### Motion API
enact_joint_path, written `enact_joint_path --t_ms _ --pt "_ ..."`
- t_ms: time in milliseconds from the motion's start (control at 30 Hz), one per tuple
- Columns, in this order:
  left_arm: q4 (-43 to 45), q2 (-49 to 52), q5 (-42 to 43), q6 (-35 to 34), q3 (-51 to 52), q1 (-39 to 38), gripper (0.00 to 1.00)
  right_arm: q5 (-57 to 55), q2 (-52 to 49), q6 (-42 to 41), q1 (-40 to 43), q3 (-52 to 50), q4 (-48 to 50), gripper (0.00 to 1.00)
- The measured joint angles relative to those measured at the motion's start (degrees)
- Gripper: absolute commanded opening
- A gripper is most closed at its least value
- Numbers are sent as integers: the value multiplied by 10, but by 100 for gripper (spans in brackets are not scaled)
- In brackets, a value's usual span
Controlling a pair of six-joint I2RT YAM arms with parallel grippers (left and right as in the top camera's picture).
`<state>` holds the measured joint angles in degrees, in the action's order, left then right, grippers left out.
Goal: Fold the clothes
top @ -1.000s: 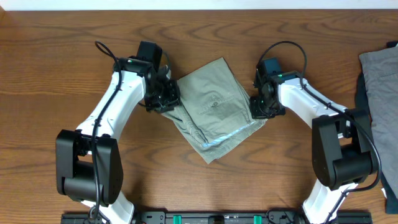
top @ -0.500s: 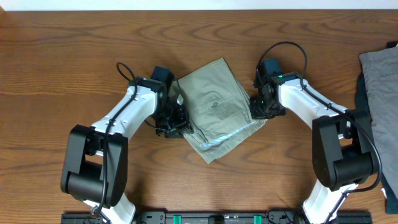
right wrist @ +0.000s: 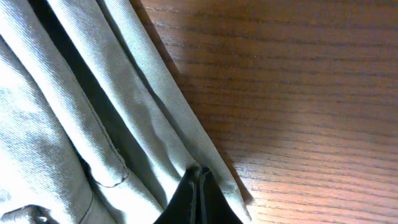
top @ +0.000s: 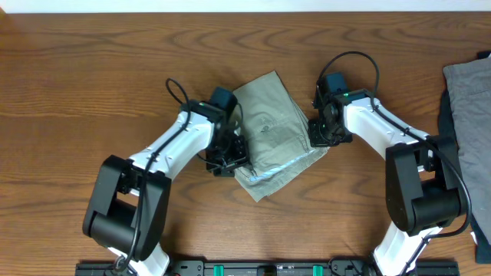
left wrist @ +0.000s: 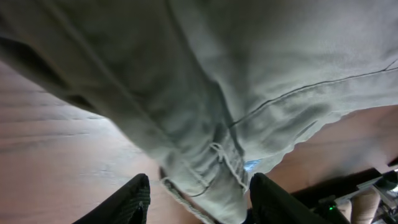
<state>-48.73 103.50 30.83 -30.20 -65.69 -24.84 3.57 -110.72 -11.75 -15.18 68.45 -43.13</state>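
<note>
The shorts (top: pixel 272 130) are lying part-folded in a compact bundle at the centre of the frame on the table (top: pixel 77 77). The right tool (right wrist: pixel 199 198), fingers pressed together, is pinching their right edge, probably anchoring the fold. The left tool (left wrist: pixel 202 202), fingers half open, is straddling the lower-left edge without gripping, apparently lining up a grasp.

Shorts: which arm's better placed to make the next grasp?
Left, probably: left gripper has open jaws straddling the shorts at their bunched left edge; right gripper is shut on the right edge, anchoring it.
</note>
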Motion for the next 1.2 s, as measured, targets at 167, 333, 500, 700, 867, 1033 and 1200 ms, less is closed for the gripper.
enact_joint_path --t_ms 167,333,500,700,867,1033,1200 --pt "0 0 -7 -21 0 -19 42 0 0 0 0 0 0 1" --pt "8 0 -15 -38 6 -33 38 0 0 0 0 0 0 1" --pt "18 0 -31 -61 24 -39 6 0 0 0 0 0 0 1" --pt "19 0 -13 -86 26 -39 6 0 0 0 0 0 0 1" --pt "19 -1 20 -90 26 -39 6 0 0 0 0 0 0 1" --pt "18 -21 40 -90 26 -39 6 0 0 0 0 0 0 1" --pt "23 -48 43 -90 26 -39 6 0 0 0 0 0 -1 1"
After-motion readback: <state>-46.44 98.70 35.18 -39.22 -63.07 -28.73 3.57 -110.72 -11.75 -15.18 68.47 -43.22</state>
